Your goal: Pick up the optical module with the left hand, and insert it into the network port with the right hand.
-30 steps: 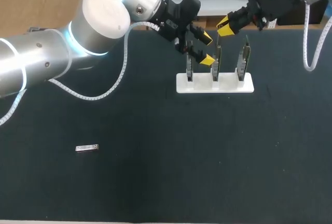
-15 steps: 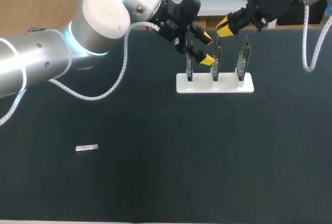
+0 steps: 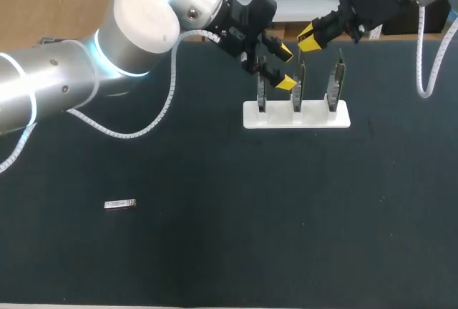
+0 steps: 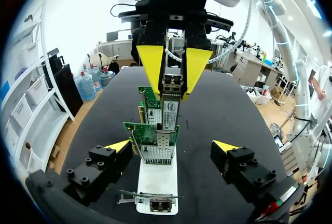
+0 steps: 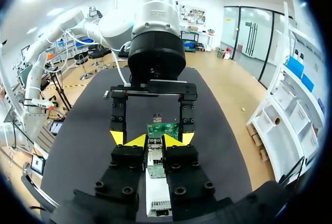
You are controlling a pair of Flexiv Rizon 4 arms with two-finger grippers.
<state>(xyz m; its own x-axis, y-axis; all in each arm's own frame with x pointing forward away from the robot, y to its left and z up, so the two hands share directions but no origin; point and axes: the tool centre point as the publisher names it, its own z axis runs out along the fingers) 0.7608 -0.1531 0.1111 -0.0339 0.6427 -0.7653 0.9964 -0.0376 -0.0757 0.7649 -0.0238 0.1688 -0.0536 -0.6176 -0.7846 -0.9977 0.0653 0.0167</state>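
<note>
My right gripper (image 3: 308, 38) hangs above the middle network card (image 3: 299, 87), shut on a silver optical module (image 4: 171, 88) that points down at the card's port cage (image 4: 157, 154). In the right wrist view the module (image 5: 154, 157) sits between my own yellow tips, with the green card (image 5: 164, 129) just ahead. My left gripper (image 3: 285, 66) stands open beside the same card, one finger on each side of it (image 4: 171, 149), holding nothing. A second silver module (image 3: 119, 204) lies flat on the table at the left.
A white base (image 3: 297, 116) at the back middle holds three upright network cards in a row. The black table spreads wide in front of it. My left arm (image 3: 136, 30) crosses the back left.
My right gripper with the module has barely moved. The left arm and the module on the table have not moved.
</note>
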